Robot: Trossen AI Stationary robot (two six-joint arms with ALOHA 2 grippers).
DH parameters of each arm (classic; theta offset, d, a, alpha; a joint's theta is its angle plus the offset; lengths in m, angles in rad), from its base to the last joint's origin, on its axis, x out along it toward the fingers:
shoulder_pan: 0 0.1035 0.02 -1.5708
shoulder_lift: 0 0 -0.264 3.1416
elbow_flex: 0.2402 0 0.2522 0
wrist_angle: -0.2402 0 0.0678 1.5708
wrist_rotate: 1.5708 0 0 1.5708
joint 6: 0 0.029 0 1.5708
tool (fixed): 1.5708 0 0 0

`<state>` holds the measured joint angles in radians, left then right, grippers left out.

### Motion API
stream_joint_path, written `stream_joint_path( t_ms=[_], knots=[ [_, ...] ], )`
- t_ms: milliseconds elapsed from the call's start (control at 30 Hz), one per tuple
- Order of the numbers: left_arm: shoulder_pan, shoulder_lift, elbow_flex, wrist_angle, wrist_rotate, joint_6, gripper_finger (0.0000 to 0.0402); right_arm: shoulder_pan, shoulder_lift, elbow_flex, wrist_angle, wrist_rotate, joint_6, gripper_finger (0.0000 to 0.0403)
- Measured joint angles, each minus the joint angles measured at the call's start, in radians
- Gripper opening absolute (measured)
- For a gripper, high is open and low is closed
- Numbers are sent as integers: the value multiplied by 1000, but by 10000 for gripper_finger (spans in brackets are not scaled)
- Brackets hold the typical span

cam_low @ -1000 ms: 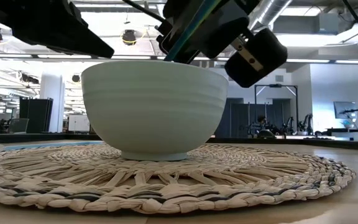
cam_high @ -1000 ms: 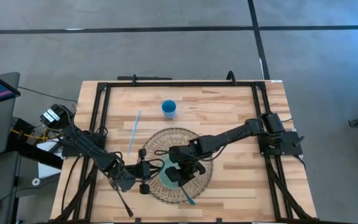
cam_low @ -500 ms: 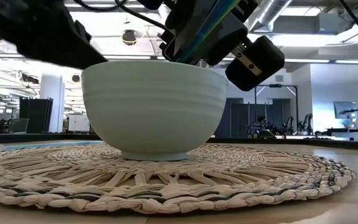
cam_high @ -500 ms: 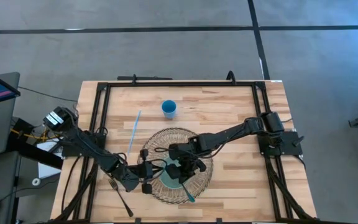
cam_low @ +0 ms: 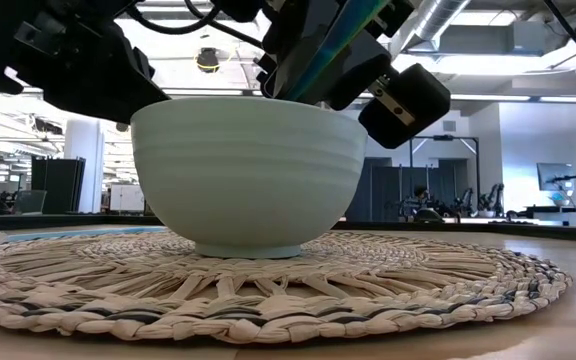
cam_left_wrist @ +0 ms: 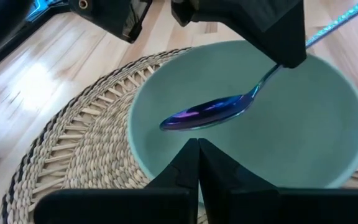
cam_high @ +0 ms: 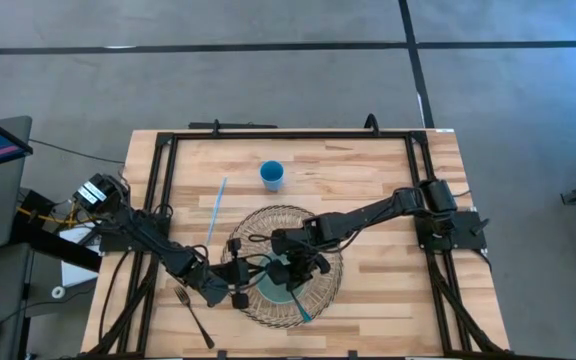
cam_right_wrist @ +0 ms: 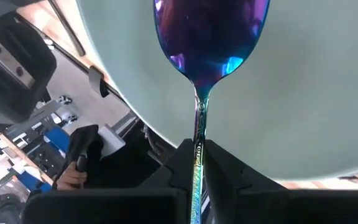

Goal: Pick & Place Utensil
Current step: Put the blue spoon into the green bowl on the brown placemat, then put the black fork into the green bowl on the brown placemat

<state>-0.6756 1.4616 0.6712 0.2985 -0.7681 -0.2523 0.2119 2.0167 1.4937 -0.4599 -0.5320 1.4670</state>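
The iridescent spoon (cam_left_wrist: 213, 112) hangs with its head inside the pale green bowl (cam_left_wrist: 328, 124), its handle clenched in the right tool (cam_high: 296, 268) above the bowl. The bowl sits on a woven mat (cam_low: 388, 280) on the tabletop (cam_high: 378, 180). The left tool (cam_high: 236, 290), fingers pressed together and empty, hovers beside the bowl's rim. A blue cup (cam_high: 272, 175), a blue straw (cam_high: 214, 211) and a dark fork (cam_high: 194, 314) lie apart on the wood.

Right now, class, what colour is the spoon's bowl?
The spoon is iridescent purple-blue, seen best in the right wrist view.
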Motion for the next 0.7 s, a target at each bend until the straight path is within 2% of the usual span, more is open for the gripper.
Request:
stream_joint_path(
  t_ms=[333,700],
  knots=[
    [4,0,0,2,0,0,6,-5,-1,0,0,6,0,45],
    [4,0,0,6,0,0,5,-12,-1,0,0,6,0,46]
  ],
)
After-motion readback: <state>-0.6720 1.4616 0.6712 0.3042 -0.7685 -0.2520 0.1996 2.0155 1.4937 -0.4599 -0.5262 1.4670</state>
